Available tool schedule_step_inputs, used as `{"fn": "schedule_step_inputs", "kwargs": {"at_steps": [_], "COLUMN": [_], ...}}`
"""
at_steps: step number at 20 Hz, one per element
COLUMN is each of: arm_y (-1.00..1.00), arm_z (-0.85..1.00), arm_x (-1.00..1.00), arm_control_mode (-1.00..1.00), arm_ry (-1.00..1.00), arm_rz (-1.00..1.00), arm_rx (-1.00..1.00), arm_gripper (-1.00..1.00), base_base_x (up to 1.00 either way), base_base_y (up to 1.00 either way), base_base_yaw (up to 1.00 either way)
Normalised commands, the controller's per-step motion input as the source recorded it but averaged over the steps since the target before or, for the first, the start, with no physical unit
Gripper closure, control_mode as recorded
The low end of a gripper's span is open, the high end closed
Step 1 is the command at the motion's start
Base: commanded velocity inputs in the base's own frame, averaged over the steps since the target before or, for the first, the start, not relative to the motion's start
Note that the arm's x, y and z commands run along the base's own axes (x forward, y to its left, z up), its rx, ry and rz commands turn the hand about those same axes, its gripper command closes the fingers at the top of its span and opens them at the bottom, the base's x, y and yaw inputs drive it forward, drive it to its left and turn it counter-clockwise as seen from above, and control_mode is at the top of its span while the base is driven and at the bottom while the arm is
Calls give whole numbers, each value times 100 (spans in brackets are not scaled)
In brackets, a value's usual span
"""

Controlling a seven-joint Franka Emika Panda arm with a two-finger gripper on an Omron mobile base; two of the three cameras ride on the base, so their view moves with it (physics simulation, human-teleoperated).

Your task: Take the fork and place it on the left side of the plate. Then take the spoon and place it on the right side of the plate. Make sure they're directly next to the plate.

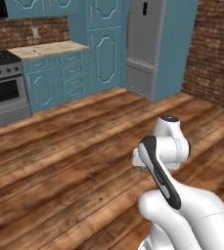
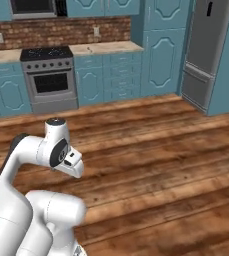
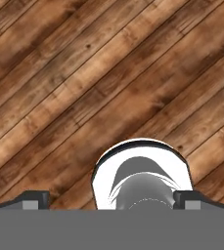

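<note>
The fork, the spoon and the plate are out of view. My arm is folded up close over the base, with the hand (image 2: 72,164) pointing down at the wooden floor (image 3: 84,73). In the hand view the gripper (image 3: 112,200) is open. Its two dark fingertips (image 3: 35,197) stand far apart at the bottom corners, and nothing is held between them. Below the hand there is only bare planking and a white, rounded part of my own body.
A stove (image 2: 48,75) stands against the far brick wall between teal cabinets (image 2: 103,75) with a light counter (image 1: 47,49). A tall grey fridge (image 2: 206,50) stands at the right. Wide wooden floor lies between me and the cabinets.
</note>
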Motion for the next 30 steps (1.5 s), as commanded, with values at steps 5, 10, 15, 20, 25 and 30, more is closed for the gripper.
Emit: {"fn": "schedule_step_inputs", "kwargs": {"at_steps": [5,10,15,20,25,30], "arm_y": [0,0,0,0,0,0], "arm_z": [0,0,0,0,0,0], "arm_x": [0,0,0,0,0,0], "arm_control_mode": [100,100,100,100,100,100], "arm_ry": [0,0,0,0,0,0], "arm_rz": [0,0,0,0,0,0], "arm_rx": [0,0,0,0,0,0], "arm_gripper": [-100,-100,-100,-100,-100,-100], "base_base_x": [100,100,100,100,100,100], "base_base_y": [-30,-28,-38,-43,-43,-33], "base_base_yaw": [27,28,23,14,14,10]}}
